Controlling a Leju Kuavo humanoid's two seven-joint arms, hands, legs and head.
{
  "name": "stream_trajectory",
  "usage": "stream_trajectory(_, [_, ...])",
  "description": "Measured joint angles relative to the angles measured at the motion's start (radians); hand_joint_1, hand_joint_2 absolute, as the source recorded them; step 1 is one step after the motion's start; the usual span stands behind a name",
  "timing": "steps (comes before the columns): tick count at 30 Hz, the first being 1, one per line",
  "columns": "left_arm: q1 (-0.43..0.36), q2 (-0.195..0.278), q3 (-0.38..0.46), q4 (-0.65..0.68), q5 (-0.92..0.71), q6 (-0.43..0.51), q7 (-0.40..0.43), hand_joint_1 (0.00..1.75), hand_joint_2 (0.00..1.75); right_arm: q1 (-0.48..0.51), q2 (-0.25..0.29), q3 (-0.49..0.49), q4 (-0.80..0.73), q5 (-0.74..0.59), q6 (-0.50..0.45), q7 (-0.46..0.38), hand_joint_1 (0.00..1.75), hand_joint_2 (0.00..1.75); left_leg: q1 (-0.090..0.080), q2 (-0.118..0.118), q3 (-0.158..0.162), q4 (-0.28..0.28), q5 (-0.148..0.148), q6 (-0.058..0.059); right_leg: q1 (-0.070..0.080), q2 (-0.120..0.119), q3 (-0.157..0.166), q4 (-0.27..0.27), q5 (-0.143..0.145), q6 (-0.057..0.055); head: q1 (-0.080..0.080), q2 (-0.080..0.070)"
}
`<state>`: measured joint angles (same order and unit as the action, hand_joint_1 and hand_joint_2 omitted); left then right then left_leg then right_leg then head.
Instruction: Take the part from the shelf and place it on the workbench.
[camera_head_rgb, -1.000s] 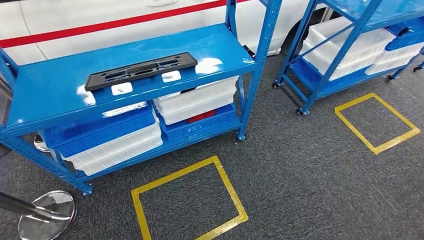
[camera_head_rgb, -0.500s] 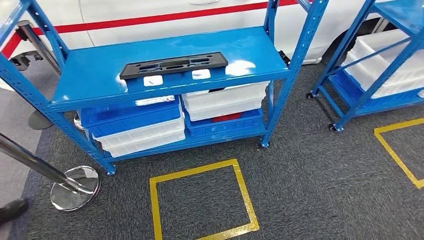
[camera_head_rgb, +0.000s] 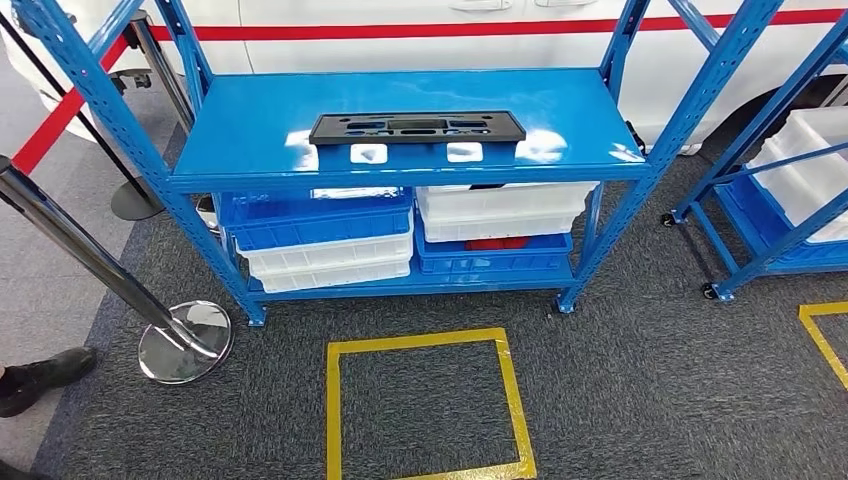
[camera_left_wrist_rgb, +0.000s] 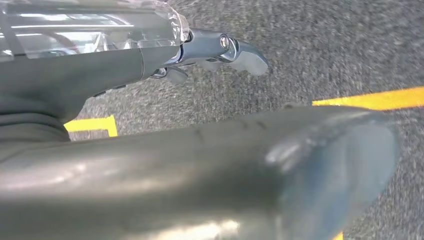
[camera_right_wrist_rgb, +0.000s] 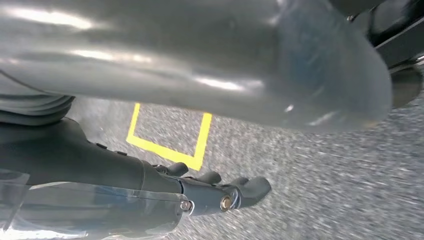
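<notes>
The part (camera_head_rgb: 417, 127), a long flat black plastic piece with cut-outs, lies on the top deck of the blue shelf (camera_head_rgb: 250, 140), near its front edge and about mid-width. Two white labels sit just in front of it. My left hand (camera_left_wrist_rgb: 165, 160) hangs over grey carpet, thumb and fingers (camera_left_wrist_rgb: 227, 50) apart with nothing between them. Low over the carpet hangs my right hand (camera_right_wrist_rgb: 190, 55), its fingers (camera_right_wrist_rgb: 225, 195) stretched out and empty. Both hands are far from the part.
White and blue bins (camera_head_rgb: 330, 235) fill the shelf's lower level. A yellow tape square (camera_head_rgb: 425, 405) marks the carpet in front. A chrome stanchion (camera_head_rgb: 185, 340) and a person's shoe (camera_head_rgb: 40, 378) are at the left, a second blue shelf (camera_head_rgb: 790, 190) at the right.
The camera has swung round: the whole scene shifted, so the shelf and part now sit centred and square-on. The part itself has not moved on the shelf.
</notes>
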<state>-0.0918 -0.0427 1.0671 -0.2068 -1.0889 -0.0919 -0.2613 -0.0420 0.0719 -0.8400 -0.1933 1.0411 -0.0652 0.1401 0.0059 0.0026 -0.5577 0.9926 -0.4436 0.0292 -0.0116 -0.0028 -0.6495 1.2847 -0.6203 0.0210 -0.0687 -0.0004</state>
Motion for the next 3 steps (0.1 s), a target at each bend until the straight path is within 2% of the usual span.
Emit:
stream_trajectory(1, [0.000, 0.000, 0.002, 0.000, 0.002, 0.000, 0.002, 0.00, 1.75, 0.001, 0.000, -0.006, 0.000, -0.003, 0.000, 0.004, 0.00, 0.87, 0.000, -0.006, 0.001, 0.002, -0.001, -0.001, -0.001, 0.000, 0.016, -0.041, 0.034, 0.000, 0.000, 0.000])
stream_trajectory(2, [0.000, 0.000, 0.003, 0.000, 0.005, 0.001, 0.004, 0.00, 1.75, 0.002, 0.000, -0.011, 0.000, -0.007, -0.001, 0.007, 0.00, 1.31, 0.000, -0.012, 0.001, 0.005, -0.002, -0.003, -0.003, 0.001, 0.047, -0.110, 0.077, -0.002, 0.000, 0.000])
stream_trajectory(3, [0.000, 0.000, 0.004, 0.000, 0.006, 0.001, 0.005, 0.00, 1.75, 0.002, 0.000, -0.013, 0.000, -0.008, -0.001, 0.008, 0.00, 1.75, 0.000, -0.014, 0.002, 0.006, -0.003, -0.004, -0.004, 0.002, 0.065, -0.151, 0.101, -0.002, 0.000, 0.000])
